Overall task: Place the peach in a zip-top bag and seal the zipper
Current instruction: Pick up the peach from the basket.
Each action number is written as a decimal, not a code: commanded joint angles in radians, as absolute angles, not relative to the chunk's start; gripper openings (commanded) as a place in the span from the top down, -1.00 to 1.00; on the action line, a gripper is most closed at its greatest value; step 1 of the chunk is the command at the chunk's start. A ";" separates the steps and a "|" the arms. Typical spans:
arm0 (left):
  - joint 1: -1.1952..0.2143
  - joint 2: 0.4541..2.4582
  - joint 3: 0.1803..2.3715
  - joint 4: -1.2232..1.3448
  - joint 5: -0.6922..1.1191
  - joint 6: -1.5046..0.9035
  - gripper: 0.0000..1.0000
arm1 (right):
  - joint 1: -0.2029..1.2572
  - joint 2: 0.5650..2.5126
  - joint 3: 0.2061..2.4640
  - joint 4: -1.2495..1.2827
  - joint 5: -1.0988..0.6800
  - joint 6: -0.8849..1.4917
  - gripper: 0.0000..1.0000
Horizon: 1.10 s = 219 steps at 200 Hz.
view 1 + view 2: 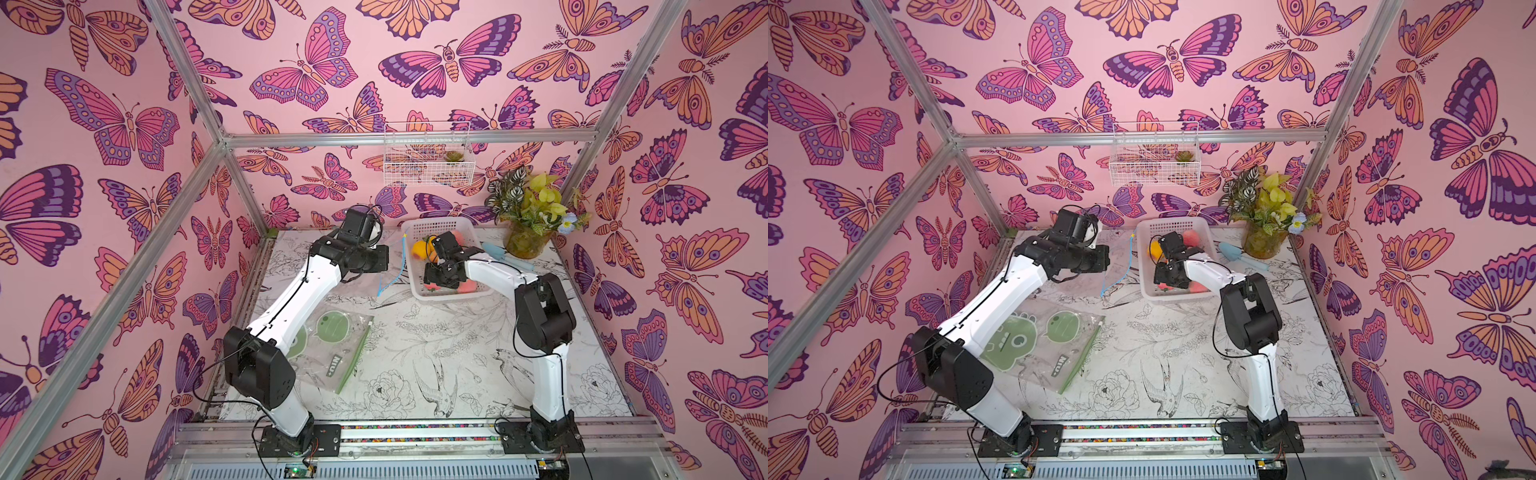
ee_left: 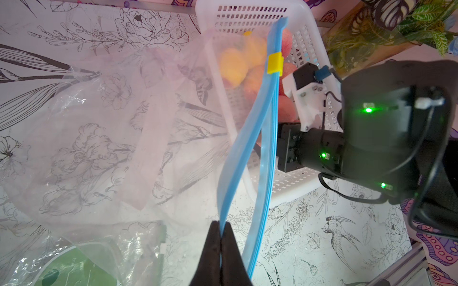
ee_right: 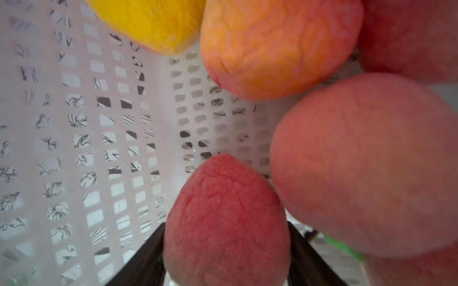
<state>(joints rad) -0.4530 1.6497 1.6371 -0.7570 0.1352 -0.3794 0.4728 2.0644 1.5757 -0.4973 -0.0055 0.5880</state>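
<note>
Inside the white perforated basket (image 1: 436, 226), my right gripper (image 3: 225, 227) has its two black fingers pressed against either side of a red peach (image 3: 223, 198). More fruit lies around it: a yellow one (image 3: 153, 22), an orange-pink peach (image 3: 272, 49) and a large pink peach (image 3: 359, 161). My left gripper (image 2: 220, 227) is shut on one lip of the blue zipper strip (image 2: 247, 138) of a clear zip-top bag (image 2: 99, 148). It holds that bag up just left of the basket. The mouth gapes and the yellow slider (image 2: 274, 64) sits at the far end.
A second zip-top bag (image 1: 332, 345) with green print lies flat near the left arm's base. A vase of plants (image 1: 525, 241) and a pale blue tool (image 1: 503, 253) stand at the back right. A wire basket (image 1: 428, 153) hangs on the back wall.
</note>
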 commanded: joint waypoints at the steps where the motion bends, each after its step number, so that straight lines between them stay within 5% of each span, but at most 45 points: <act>1: -0.457 1.652 1.618 -0.766 0.142 -0.389 1.00 | 0.466 1.950 1.508 -0.394 0.016 0.604 -0.31; 113: -0.459 1.679 1.621 -0.741 0.165 -0.462 1.00 | 0.467 1.517 1.231 -0.098 -0.169 0.478 -0.30; 219: -0.465 1.690 1.643 -0.732 0.214 -0.482 1.00 | 0.554 1.549 1.315 -0.019 -0.518 0.448 -0.26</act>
<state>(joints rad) -0.4587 1.6798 1.6337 -0.7460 0.1768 -0.4797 0.5323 1.5082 1.2579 -0.0414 -0.4232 0.4679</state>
